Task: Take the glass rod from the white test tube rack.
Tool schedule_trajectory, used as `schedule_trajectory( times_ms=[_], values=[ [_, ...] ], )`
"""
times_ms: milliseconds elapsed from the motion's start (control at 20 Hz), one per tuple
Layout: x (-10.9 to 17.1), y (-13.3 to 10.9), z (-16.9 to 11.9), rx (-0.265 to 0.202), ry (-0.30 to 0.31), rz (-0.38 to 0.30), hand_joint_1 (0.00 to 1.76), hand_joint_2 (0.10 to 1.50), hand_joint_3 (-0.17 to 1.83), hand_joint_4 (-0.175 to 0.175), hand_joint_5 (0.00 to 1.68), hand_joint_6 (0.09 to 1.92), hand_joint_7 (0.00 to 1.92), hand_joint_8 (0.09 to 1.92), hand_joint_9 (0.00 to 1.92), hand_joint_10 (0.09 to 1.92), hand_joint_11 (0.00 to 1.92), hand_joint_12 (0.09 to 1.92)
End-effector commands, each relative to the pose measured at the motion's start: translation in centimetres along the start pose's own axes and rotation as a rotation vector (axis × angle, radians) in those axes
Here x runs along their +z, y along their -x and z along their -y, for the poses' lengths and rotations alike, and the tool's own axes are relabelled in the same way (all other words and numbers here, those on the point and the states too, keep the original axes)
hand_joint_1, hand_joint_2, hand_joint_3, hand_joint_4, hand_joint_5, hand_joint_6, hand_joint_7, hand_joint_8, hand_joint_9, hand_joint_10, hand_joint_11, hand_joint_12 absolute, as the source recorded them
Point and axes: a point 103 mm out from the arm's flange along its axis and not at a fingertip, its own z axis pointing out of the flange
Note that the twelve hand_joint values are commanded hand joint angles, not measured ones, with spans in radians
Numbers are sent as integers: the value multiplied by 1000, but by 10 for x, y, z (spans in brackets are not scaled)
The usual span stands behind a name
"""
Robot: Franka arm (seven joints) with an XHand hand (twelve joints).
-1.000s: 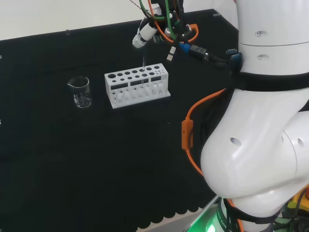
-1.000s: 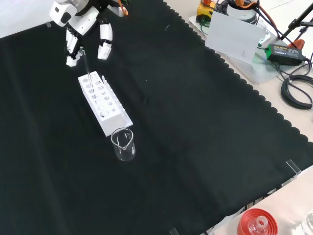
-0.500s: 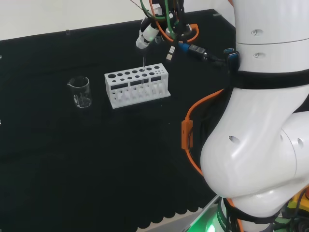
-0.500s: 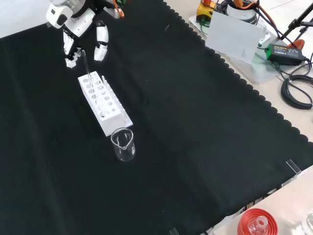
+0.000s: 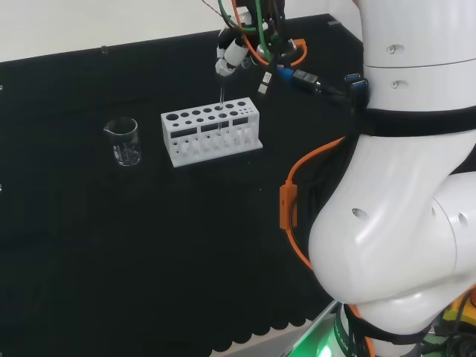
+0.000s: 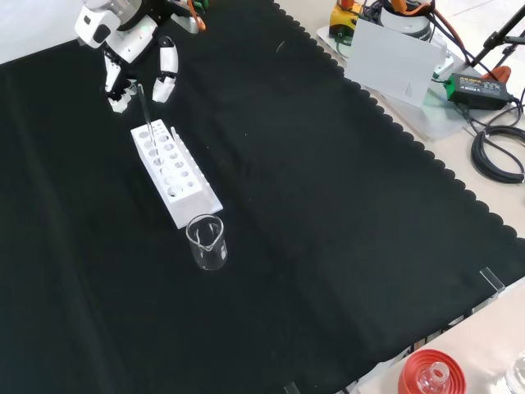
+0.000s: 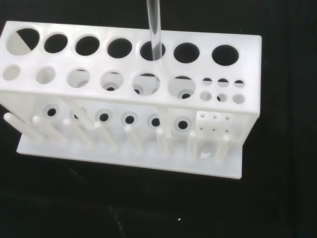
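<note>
I see the hand (image 6: 135, 53) has moved a little sideways but is no higher above the white test tube rack (image 6: 174, 171) than a second ago, its fingers pinched on the top of the glass rod (image 6: 144, 107). In the wrist view the rod's lower end (image 7: 155, 34) is down inside the rack, through one of the large holes in the rack's back row, so I judge it far from free (it would take much more lift to clear it). The rack's other holes look empty to me. Beside the rack's end farthest from the hand stands a clear beaker (image 6: 207, 243), seemingly with nothing in it.
</note>
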Motion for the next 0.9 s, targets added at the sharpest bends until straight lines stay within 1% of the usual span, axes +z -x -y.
schedule_trajectory(
  times_ms=[50, 400, 600, 900],
  values=[
    [3, -1, -6, -5, 2, 1, 749, 855, 496, -65, 346, 840, 582, 826, 879, 727, 898, 1194],
    [3, -4, -9, -9, 11, 20, 792, 842, 525, -81, 396, 889, 638, 823, 933, 700, 954, 1168],
    [3, -4, -10, -11, 35, 31, 834, 821, 557, -104, 469, 917, 715, 802, 991, 666, 1008, 1140],
    [5, -5, -12, -12, 51, 30, 914, 815, 599, -136, 565, 938, 785, 787, 1067, 617, 1095, 1087]
  ],
)
